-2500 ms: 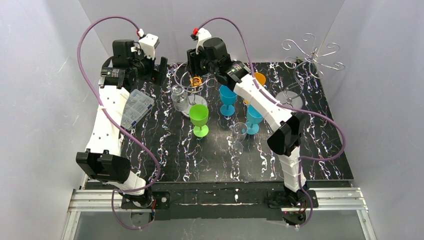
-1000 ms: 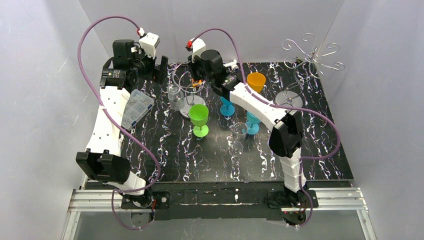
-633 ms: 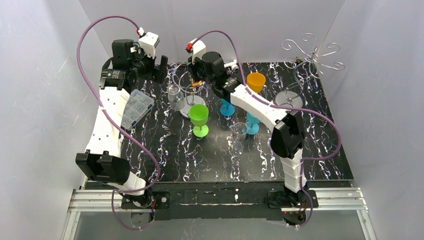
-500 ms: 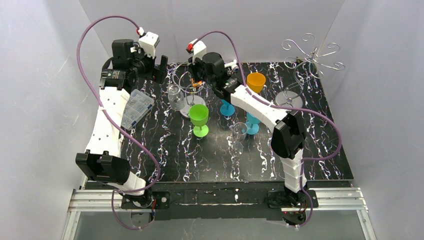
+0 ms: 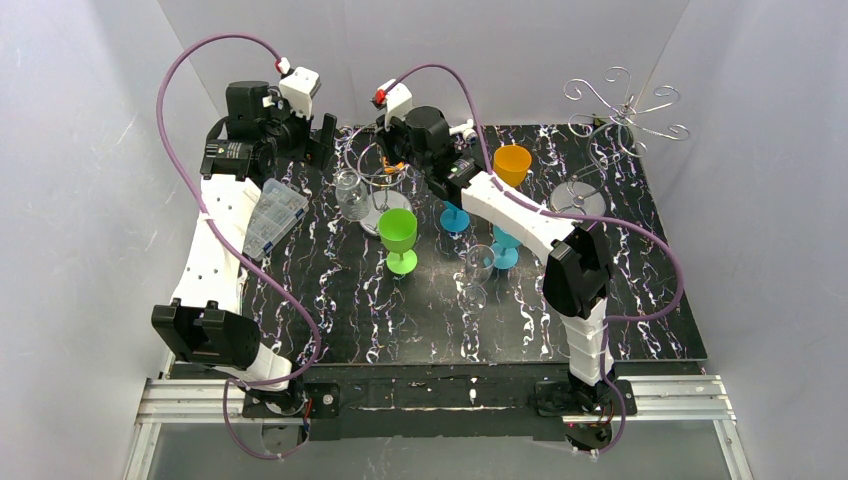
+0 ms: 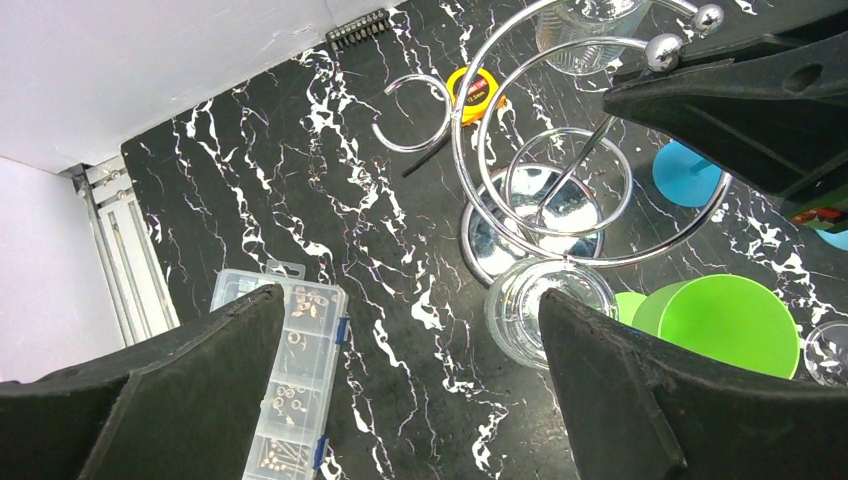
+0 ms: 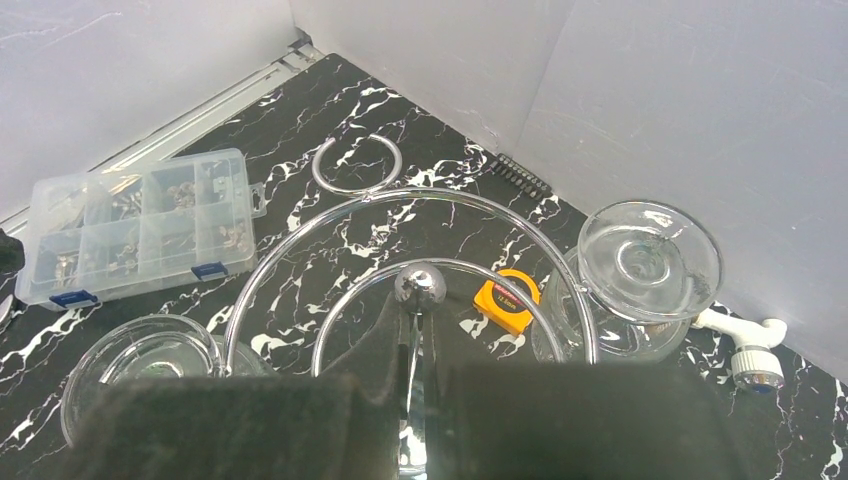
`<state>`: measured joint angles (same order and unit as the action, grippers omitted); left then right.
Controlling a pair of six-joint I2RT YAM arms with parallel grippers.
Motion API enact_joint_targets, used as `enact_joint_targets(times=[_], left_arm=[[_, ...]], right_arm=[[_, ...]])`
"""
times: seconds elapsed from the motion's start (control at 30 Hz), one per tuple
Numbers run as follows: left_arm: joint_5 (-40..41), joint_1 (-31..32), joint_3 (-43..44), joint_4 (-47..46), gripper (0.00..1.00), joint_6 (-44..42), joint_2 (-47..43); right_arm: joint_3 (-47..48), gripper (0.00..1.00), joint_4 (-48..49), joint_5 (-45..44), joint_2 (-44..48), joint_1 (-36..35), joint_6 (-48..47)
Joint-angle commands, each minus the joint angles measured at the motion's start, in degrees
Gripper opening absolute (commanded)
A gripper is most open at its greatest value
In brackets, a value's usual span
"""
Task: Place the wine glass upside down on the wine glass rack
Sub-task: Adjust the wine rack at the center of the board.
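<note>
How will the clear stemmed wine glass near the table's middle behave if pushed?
The clear stemmed wine glass would probably tip, not slide: its bowl stands high on a thin stem. Its smooth transparent wall looks slippery and likely fragile.

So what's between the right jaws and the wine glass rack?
One orange goblet, standing upright, short of the wine glass rack. The top external view shows it.

The right gripper [image 7: 412, 365] pinches the ball-topped post of a ring stand [image 7: 420, 285]. A clear glass [image 7: 650, 262], tape measure [image 7: 505, 300] and parts box [image 7: 130, 235] sit nearby.
</note>
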<state>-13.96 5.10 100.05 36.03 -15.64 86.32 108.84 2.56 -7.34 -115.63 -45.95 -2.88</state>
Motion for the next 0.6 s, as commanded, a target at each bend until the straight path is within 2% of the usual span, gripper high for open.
enact_joint_targets(times=[0.0, 0.57], left_arm=[[0.0, -0.1, -0.8, -0.8, 0.98, -0.4, -3.2], [-0.2, -0.1, -1.7, -1.8, 0.98, -0.2, -3.6]], right_arm=[[0.9, 0.01, 12.2, -0.1, 6.1, -0.6, -3.2], [1.8, 0.01, 15.8, -3.3, 6.5, -0.5, -5.0]])
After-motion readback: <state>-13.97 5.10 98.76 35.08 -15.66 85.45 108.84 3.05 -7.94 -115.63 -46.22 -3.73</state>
